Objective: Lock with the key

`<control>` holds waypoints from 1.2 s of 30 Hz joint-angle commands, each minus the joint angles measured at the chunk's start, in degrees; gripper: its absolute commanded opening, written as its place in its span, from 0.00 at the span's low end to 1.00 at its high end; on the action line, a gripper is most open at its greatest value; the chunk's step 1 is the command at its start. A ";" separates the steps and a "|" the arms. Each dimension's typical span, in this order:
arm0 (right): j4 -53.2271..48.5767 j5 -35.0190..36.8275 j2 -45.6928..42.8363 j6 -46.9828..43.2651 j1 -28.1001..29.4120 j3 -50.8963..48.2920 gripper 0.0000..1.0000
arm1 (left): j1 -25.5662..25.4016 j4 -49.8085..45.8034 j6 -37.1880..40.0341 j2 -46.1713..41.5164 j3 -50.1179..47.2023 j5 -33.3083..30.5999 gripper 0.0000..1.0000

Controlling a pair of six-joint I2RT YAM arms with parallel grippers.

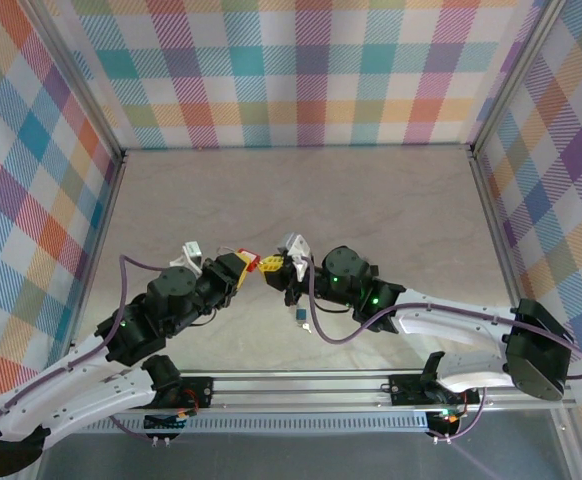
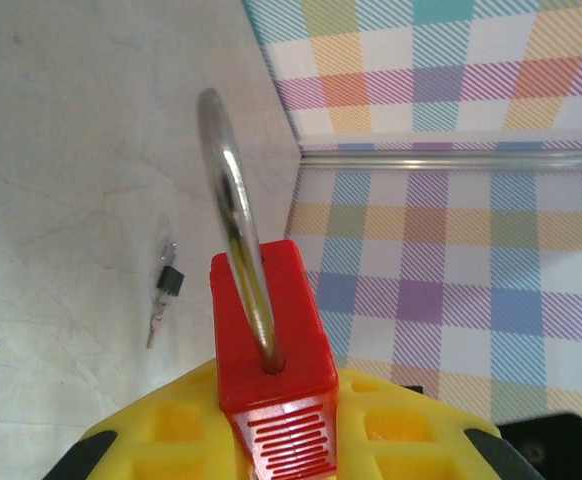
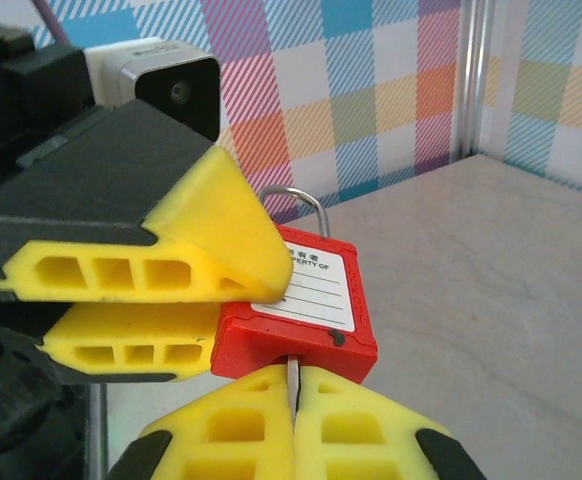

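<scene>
Surroundings: walls of many-coloured plaid (image 1: 301, 70) close in a pale beige, stone-look counter (image 1: 371, 200) on its left, far and right sides.
Left gripper: the left gripper (image 3: 239, 298) is clamped on the red plastic padlock (image 3: 316, 335), with its yellow ribbed fingers (image 3: 141, 270) pressing on two opposite faces of the body.
Padlock position: it is held off the counter between the two grippers, over the near middle of the counter.
Label: a white printed label (image 3: 321, 290) covers the padlock's front face and is partly under the upper yellow finger.
Shackle: a curved steel shackle (image 2: 233, 210) rises from the top of the red body; I cannot tell whether it is latched.
Right gripper: the right gripper (image 3: 293, 385) is closed on a silver metal key (image 3: 293, 368). The key's thin blade shows between the tips and meets the padlock's underside.
Loose items: a small key with a black head (image 2: 168, 283) lies flat on the counter. A teal-tagged piece (image 1: 300, 314) lies just near of the right gripper.
</scene>
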 commanded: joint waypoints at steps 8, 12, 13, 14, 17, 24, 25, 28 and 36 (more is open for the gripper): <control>6.52 1.27 -5.18 22.69 -1.16 0.08 0.00 | -0.73 22.06 16.87 -6.27 -11.95 -0.17 0.00; 8.39 0.15 -5.20 29.74 -1.71 -0.15 0.00 | -0.98 29.45 18.78 -5.66 -15.93 2.01 0.00; 8.37 -0.10 -5.11 31.34 -1.79 -0.20 0.00 | -1.21 31.61 19.67 -5.60 -17.03 2.11 0.00; 10.47 -0.13 -4.99 32.95 -1.92 -0.29 0.00 | -1.39 32.07 20.10 -5.83 -17.55 1.67 0.00; 12.39 0.40 -4.83 36.56 -2.09 -1.36 0.00 | -1.61 33.91 21.08 -7.68 -18.99 -0.02 0.00; 17.48 2.39 -5.06 47.99 -4.82 -5.20 0.00 | -1.68 37.42 23.82 -9.93 -21.01 -0.62 0.00; 16.81 3.08 -5.34 48.49 -4.90 -5.15 0.00 | -1.70 38.49 23.86 -9.46 -21.59 -0.33 0.00; 15.89 3.13 -6.04 46.38 -4.93 -4.30 0.00 | -1.70 40.86 23.71 -8.04 -22.74 0.45 0.00; 10.25 1.09 -5.23 34.30 -4.84 -3.26 0.00 | -1.79 23.43 24.08 -9.89 -12.86 -1.39 0.36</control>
